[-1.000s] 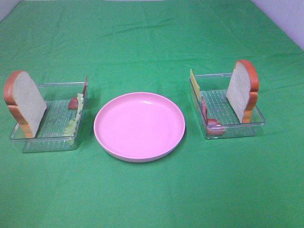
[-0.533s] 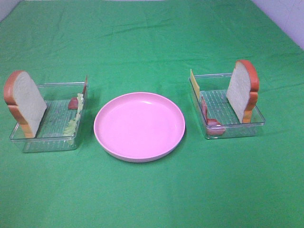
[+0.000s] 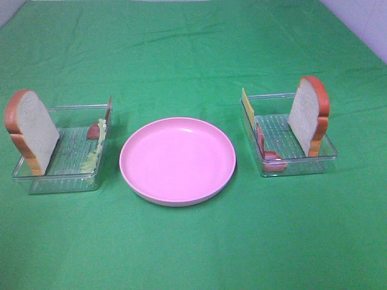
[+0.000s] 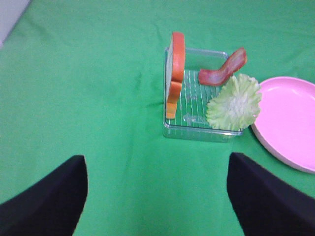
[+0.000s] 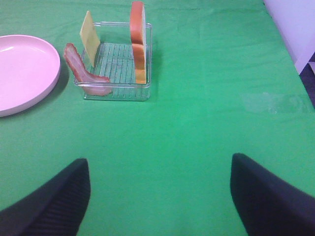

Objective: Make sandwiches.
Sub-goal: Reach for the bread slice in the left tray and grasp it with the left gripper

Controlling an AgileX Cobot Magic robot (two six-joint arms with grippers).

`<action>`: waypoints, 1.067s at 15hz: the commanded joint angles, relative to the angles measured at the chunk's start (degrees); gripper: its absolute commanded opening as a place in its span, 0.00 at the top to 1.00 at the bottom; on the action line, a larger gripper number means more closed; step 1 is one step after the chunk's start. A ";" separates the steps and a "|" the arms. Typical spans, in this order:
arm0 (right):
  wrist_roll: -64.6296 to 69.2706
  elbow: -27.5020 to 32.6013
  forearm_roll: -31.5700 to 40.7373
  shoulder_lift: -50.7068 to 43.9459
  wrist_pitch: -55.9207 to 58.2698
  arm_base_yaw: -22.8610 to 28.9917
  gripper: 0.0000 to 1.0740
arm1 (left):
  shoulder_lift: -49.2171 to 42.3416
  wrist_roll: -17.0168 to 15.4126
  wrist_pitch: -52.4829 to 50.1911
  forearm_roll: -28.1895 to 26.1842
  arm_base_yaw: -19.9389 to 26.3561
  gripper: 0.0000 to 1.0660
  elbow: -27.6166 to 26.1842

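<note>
The sandwich parts stand apart in two clear trays. In the left tray (image 3: 60,178) a bread slice (image 3: 33,130) leans upright, with lettuce (image 3: 92,156) and a bacon strip (image 3: 94,130) at the plate side. The right tray (image 3: 299,168) holds another upright bread slice (image 3: 309,115), a cheese square (image 3: 247,106) and bacon (image 3: 267,152). My left gripper (image 4: 156,160) hovers open, short of its tray (image 4: 197,132), bread (image 4: 174,73) and lettuce (image 4: 235,102). My right gripper (image 5: 160,160) is open too, well back from its tray (image 5: 118,94). Neither arm shows in the high view.
A round pink plate (image 3: 177,158) with nothing on it sits between the trays on the green cloth (image 3: 193,54). A pale wall edge (image 5: 295,29) runs along the far right of the table.
</note>
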 commanded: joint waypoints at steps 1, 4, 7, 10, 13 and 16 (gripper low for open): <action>-0.69 -0.06 -0.06 -0.92 -0.69 -0.23 0.30 | 13.64 -0.29 -0.86 -2.01 0.11 0.30 -4.18; -0.69 -0.06 -0.06 -0.92 -0.69 -0.23 0.30 | 31.86 1.09 2.01 -2.29 0.11 0.30 -13.29; -0.69 -0.06 -0.06 -0.92 -0.69 -0.23 0.30 | 46.70 3.15 5.96 -2.29 0.06 0.30 -21.77; -0.69 -0.06 -0.06 -0.92 -0.69 -0.23 0.30 | 61.59 4.70 7.56 -2.35 -0.63 0.30 -31.97; -0.69 -0.06 -0.06 -0.92 -0.69 -0.23 0.30 | 71.22 4.70 5.67 -2.01 -3.32 0.30 -38.90; -0.69 -0.06 -0.06 -0.92 -0.69 -0.23 0.30 | 78.72 4.70 -1.55 -2.06 -5.79 0.30 -41.77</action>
